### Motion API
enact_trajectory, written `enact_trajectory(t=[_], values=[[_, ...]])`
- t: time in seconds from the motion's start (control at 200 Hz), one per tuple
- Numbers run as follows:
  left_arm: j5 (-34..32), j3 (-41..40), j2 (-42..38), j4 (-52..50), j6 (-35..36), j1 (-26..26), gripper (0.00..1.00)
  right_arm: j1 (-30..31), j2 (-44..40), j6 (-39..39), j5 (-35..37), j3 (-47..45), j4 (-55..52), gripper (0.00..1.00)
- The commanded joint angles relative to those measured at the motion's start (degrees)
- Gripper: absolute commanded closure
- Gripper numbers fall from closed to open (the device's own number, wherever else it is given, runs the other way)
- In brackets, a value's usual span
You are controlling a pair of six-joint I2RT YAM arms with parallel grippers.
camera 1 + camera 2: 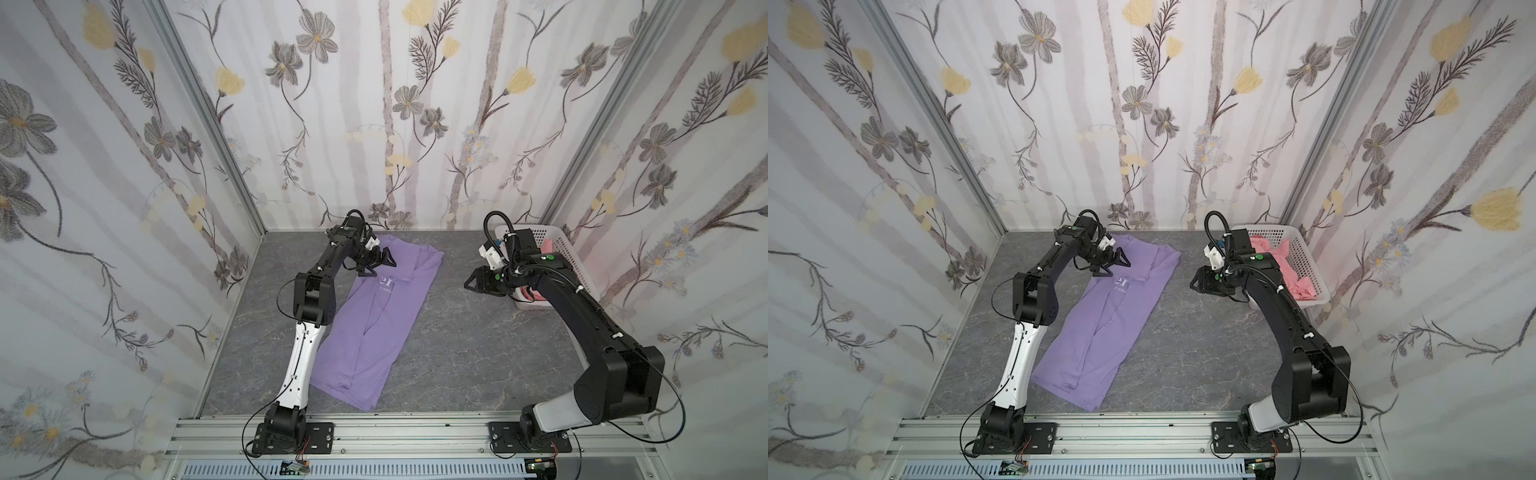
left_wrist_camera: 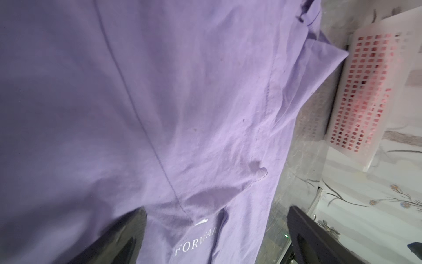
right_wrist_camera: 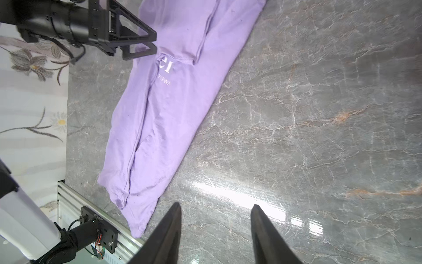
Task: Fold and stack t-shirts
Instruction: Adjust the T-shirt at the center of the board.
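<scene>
Grey marble-look tabletop (image 1: 478,353) bears the lengthwise-folded lavender-purple cotton t-shirt (image 1: 374,328), flat beside the left arm. In a top view the salmon-pink garment (image 1: 1296,276) lies heaped in the white mesh plastic basket (image 1: 1271,227); the left wrist view gives only pink blur behind mesh. White chest lettering (image 2: 196,245) reads "FORWAR", the rest cut off by a fold. Left gripper (image 1: 379,266) is spread wide over the shirt's collar end, and right gripper (image 3: 216,206) is half-spread over bare tabletop; both hold nothing.

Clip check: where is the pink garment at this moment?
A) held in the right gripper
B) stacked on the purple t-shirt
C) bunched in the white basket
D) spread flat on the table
C: the pink garment lies bunched inside the white basket, and only the purple t-shirt lies out on the table.
</scene>
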Motion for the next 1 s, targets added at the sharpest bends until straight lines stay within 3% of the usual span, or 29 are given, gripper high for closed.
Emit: enact_trajectory(t=[0.0,0.115,0.29,0.604,0.994], values=[[-13.7,-9.2,-6.3,-0.3,-0.3,1.8,0.0,1.5,2.0,-0.2,1.3,0.3,1.1,0.52],[-15.4,-20.5,-15.3,8.6,-3.9,4.7,0.0,3.7,5.4,0.2,1.1,1.5,2.3,0.52],[-9.8,-16.5,-17.8,3.7,-1.5,5.4,0.0,7.2,15.8,0.5,-2.1,7.4,4.3,0.52],[-8.4,-16.6,-26.8,0.0,0.2,5.7,0.0,14.8,45.2,3.0,-10.2,35.8,3.7,0.53],[-9.3,-36.5,-40.0,4.9,-0.9,6.6,0.0,15.7,65.9,8.2,-12.7,63.4,-2.0,0.51]])
